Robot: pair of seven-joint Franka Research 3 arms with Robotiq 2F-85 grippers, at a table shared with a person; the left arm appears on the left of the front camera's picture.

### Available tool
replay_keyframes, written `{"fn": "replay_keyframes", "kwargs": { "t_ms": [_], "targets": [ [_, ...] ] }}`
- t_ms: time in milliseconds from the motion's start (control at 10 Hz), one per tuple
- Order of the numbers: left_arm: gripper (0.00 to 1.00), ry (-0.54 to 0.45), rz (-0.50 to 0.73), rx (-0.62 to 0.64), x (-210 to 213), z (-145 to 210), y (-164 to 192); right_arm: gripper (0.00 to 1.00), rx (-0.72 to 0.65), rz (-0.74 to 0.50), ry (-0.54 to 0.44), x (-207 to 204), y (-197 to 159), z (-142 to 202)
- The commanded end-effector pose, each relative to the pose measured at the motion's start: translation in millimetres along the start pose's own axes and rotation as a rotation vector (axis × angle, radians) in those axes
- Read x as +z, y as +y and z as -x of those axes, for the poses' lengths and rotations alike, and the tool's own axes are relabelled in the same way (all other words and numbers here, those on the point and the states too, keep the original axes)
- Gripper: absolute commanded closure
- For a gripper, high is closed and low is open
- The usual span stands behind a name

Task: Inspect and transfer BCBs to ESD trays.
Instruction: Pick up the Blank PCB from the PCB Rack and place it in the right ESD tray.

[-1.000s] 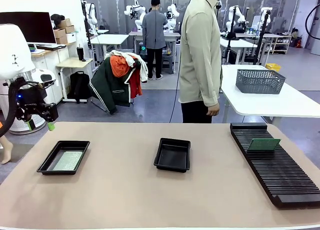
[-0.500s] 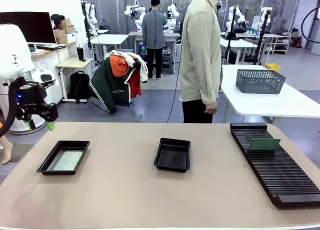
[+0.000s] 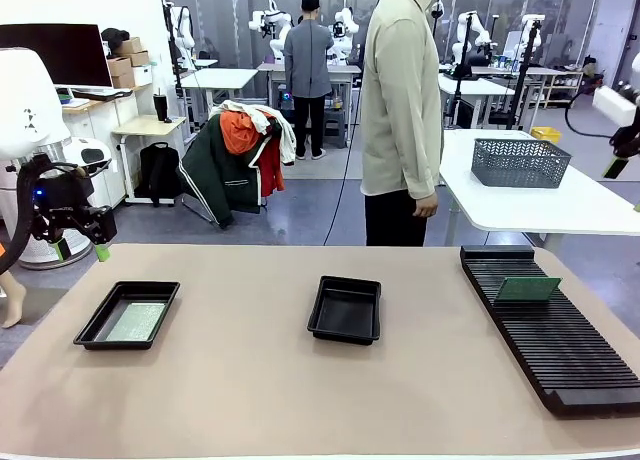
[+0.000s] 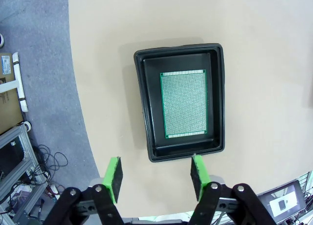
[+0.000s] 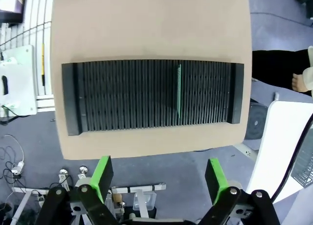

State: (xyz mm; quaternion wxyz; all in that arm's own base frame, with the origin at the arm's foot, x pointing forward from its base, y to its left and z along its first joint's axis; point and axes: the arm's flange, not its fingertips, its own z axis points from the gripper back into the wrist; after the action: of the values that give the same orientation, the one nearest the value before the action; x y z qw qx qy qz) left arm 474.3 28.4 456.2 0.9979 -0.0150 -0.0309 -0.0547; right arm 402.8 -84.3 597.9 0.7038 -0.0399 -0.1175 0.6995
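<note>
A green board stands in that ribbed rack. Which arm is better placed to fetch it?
Probably the right. The right gripper, open, looks down on the rack and its standing board; the left gripper is over the filled tray, far from the rack.

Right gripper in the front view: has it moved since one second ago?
Yes. The right gripper has come leftward into the picture at the right edge, just right of the grey basket; earlier nothing showed there.

Dotted green BCB (image 4: 183, 103), black tray (image 4: 141, 102), seemingly ribbed black rack (image 5: 122, 95)
</note>
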Motion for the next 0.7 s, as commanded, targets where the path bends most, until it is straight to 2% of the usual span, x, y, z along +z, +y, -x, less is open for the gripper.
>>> {"fn": "replay_keyframes", "kwargs": {
  "t_ms": [0,600],
  "targets": [
    [0.25,-0.006,0.001,0.001,-2.5,0.2,-0.2,0.0,0.025,0.033,0.055,-32.2,-6.1,8.6],
    [0.25,-0.006,0.001,0.001,-2.5,0.2,-0.2,0.0,0.055,0.001,0.074,-133.5,-30.7,11.3]
  ]
}}
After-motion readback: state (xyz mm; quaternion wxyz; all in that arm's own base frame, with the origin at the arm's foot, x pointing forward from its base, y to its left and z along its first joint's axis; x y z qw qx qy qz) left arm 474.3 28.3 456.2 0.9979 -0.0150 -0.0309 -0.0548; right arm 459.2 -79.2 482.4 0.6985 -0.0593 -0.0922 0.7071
